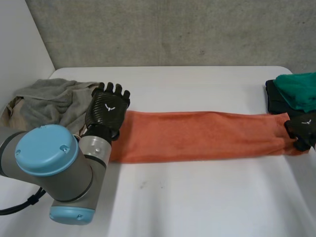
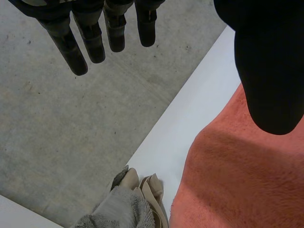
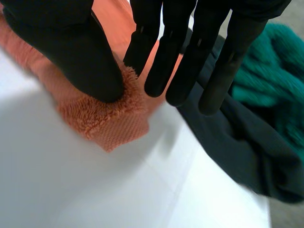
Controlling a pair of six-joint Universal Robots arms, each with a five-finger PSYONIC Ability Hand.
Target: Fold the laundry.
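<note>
An orange towel (image 1: 197,136), folded into a long strip, lies flat across the white table (image 1: 197,197). My left hand (image 1: 106,111) hovers over the strip's left end, open with straight fingers (image 2: 71,47); its thumb (image 2: 270,71) hangs above the orange towel (image 2: 237,180) without holding it. My right hand (image 1: 302,129) is down on the strip's right end. In the right wrist view its thumb (image 3: 71,52) and nearest finger pinch the bunched corner of the orange towel (image 3: 109,118) between them.
A grey and beige pile of laundry (image 1: 49,101) sits at the table's left edge, close behind my left hand. A green cloth (image 1: 298,89) lies on a dark cloth (image 1: 274,98) right beside my right hand. A concrete wall stands behind.
</note>
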